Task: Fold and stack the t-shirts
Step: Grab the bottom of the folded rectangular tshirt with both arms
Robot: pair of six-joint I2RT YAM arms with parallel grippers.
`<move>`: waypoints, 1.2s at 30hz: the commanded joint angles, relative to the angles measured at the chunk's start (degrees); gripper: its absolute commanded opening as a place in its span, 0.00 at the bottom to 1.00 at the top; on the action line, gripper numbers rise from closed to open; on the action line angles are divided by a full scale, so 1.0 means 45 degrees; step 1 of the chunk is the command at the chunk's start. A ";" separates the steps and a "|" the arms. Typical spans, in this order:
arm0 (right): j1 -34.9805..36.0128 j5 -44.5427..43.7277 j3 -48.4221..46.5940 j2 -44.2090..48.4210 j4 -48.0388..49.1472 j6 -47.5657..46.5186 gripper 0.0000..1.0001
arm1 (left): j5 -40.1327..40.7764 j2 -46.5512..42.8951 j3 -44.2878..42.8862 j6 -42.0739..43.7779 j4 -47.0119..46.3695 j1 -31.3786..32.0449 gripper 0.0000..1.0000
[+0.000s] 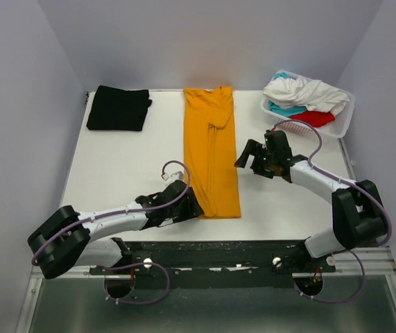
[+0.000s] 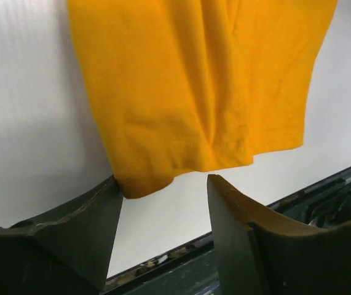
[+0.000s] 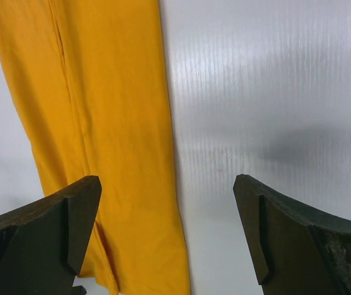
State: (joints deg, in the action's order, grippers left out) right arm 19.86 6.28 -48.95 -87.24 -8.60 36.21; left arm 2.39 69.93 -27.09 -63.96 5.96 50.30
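Observation:
The mustard-orange t-shirt lies flat in a long narrow strip down the middle of the table. It also shows in the left wrist view and the right wrist view. A folded black t-shirt lies at the back left. White, teal and red shirts sit bunched in the basket. My left gripper is open and empty at the strip's near left corner, the corner just at its left finger. My right gripper is open and empty over the strip's right edge.
The white lattice basket stands at the back right corner. The table's near edge with its black rail runs just in front of the left gripper. White walls close the table at the back and sides.

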 commanded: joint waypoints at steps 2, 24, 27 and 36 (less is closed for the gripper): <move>-0.0028 0.1342 0.1401 0.1347 -0.0930 0.0537 0.98 | 0.1337 0.1035 0.0238 -0.1385 -0.0419 0.0742 0.33; 0.1065 0.3750 0.5059 0.3668 -0.1433 -0.0518 0.75 | 0.2540 0.2775 -0.0890 -0.2979 0.0084 0.3084 0.00; 0.1111 0.2756 0.5262 0.3392 -0.1334 -0.0172 0.58 | 0.2656 0.2832 -0.0859 -0.3125 0.0139 0.3172 0.00; 0.1343 0.3517 0.4799 0.4373 -0.3215 -0.0443 0.17 | 0.3084 0.1820 -0.0794 -0.3170 0.1101 0.4108 0.00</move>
State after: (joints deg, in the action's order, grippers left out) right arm 25.19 20.51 -26.41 -70.37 -16.49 35.44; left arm 14.52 79.99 -31.53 -77.67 3.66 65.30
